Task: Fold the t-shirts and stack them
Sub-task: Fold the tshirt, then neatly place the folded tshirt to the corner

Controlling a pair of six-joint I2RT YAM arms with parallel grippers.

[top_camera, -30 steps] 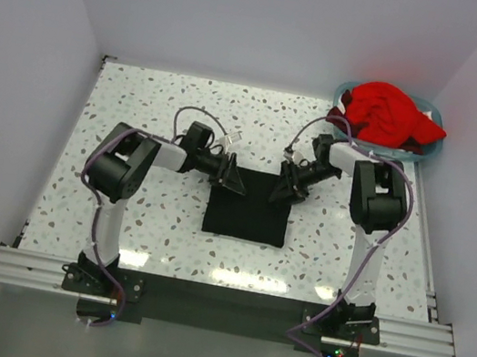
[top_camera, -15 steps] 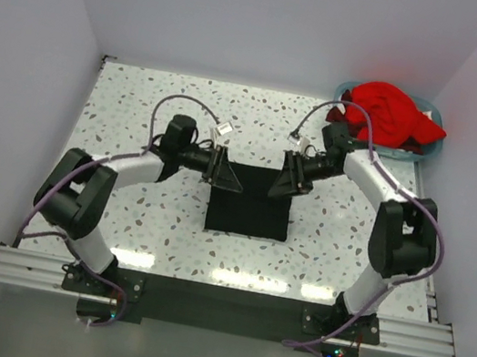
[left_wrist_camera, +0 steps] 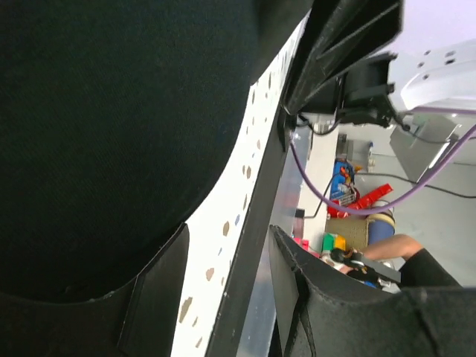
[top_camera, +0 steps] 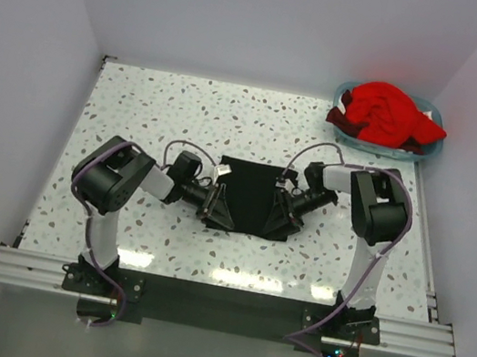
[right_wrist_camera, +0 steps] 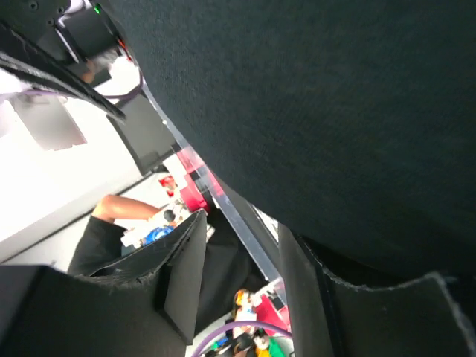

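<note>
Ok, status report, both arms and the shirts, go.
Left gripper and right gripper open, low by the near corners of the black t-shirt, nothing clamped. It lies folded flat. Red t-shirt heaped in the blue basket. Nothing blocking.

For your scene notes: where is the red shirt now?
Top view: the red shirt lies heaped in the blue basket at the far right corner of the table.

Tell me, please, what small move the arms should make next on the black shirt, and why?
Probably ease both inward and close on the near corners of the black t-shirt: the left end effector and right end effector sit open beside those corners, nothing between the jaws, cloth lying flat.
</note>
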